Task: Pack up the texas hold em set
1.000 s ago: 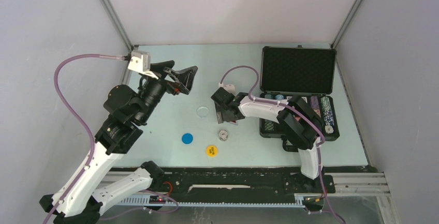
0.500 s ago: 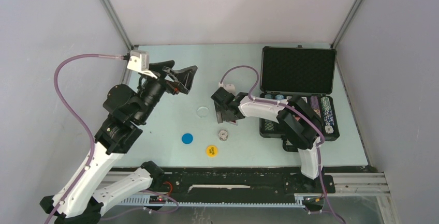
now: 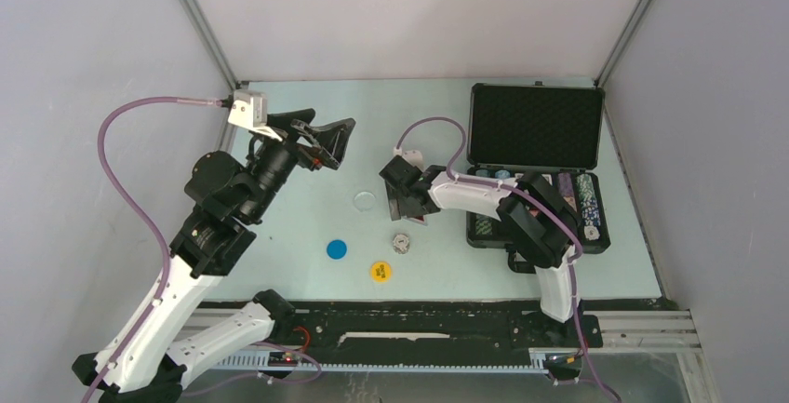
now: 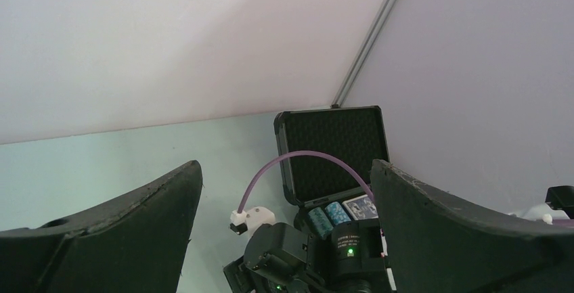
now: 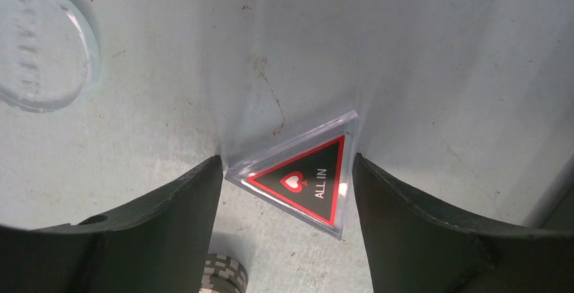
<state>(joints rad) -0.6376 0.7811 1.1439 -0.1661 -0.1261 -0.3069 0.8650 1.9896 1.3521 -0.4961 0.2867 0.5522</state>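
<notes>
The black hard case (image 3: 535, 128) stands open at the back right, its base holding striped chip rows (image 3: 584, 200). My right gripper (image 3: 409, 209) is down on the table left of the case. In the right wrist view my right gripper (image 5: 288, 161) has its fingers touching both sides of a clear triangular "ALL IN" button (image 5: 304, 178) that lies flat. My left gripper (image 3: 330, 142) is open and empty, raised at the back left. The left wrist view shows my left gripper (image 4: 285, 164), the case (image 4: 335, 151) and a blue deck (image 4: 359, 206).
A clear round button (image 3: 365, 201), a blue round button (image 3: 336, 248), a yellow round button (image 3: 381, 271) and a small chip stack (image 3: 400, 242) lie on the table's middle. The clear button (image 5: 40, 49) and chip stack (image 5: 223, 273) also show in the right wrist view.
</notes>
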